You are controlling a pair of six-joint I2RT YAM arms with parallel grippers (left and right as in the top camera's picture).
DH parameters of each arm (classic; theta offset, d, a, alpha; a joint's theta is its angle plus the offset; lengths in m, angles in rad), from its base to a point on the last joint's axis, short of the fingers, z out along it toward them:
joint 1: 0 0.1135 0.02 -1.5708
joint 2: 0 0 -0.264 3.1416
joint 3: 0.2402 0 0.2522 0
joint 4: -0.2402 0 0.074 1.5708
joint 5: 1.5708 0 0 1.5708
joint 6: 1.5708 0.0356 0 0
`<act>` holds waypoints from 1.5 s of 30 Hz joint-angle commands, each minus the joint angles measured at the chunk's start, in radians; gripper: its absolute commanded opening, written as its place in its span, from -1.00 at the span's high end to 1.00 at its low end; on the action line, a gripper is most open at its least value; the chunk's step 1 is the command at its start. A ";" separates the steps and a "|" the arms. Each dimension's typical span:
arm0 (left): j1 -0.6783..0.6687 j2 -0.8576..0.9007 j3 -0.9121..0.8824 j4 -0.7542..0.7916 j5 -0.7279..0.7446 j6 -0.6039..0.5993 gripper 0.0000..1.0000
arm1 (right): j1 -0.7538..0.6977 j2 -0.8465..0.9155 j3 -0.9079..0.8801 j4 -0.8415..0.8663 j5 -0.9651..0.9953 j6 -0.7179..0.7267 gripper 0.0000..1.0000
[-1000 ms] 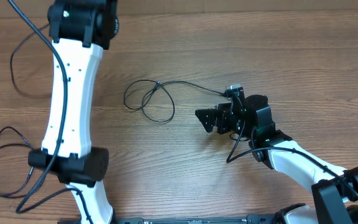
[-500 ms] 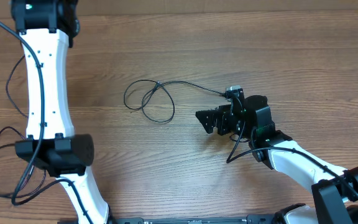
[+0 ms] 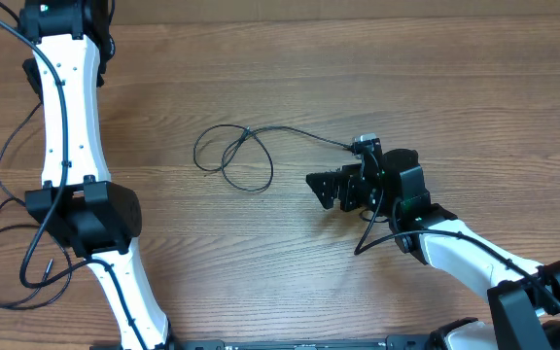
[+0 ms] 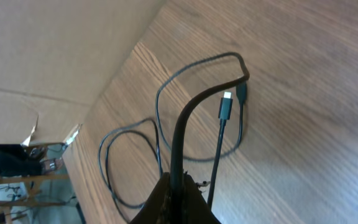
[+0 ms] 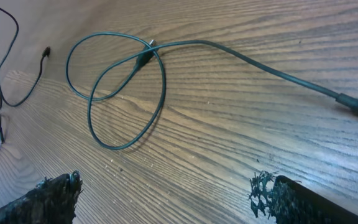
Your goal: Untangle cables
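Left arm [image 3: 66, 117] farther left, cables [image 4: 179, 130] in tool [image 4: 173, 199]; open table [image 3: 358, 68] around loop [image 3: 245, 133]

White shells, black joints on left arm [image 3: 66, 112], right arm [image 3: 460, 255]. Thin black cords [image 3: 46, 122] along both. Right tool [image 3: 317, 191] all black.

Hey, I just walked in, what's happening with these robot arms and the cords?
It's an untangling job on a wooden table. The left fingers are shut on one cable, held up off the table with a silver-tipped plug dangling beside it. The right fingers stand open, with nothing between them, next to a looped cable lying mid-table.
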 commanded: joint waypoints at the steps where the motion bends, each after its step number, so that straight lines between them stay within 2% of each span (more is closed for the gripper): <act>1: 0.019 0.032 0.014 0.048 -0.040 0.062 0.92 | -0.002 0.003 0.010 -0.010 -0.005 0.000 -0.96; 12: 0.022 0.078 0.014 0.241 -0.021 0.643 0.91 | -0.002 0.003 0.010 -0.028 -0.003 0.000 -0.96; 17: 0.035 0.084 0.014 0.255 0.232 1.033 0.91 | -0.002 0.003 0.010 -0.028 -0.004 0.000 -0.96; 21: 0.053 0.084 0.014 0.254 0.415 1.212 0.92 | -0.002 0.003 0.010 -0.028 0.000 -0.003 -0.97; 30: 0.103 0.095 0.014 0.255 0.570 1.440 0.91 | -0.002 0.003 0.010 -0.027 0.003 -0.003 -0.97; 45: 0.227 0.146 0.011 0.362 0.595 1.450 0.92 | -0.001 0.003 0.010 -0.018 0.002 0.002 -0.97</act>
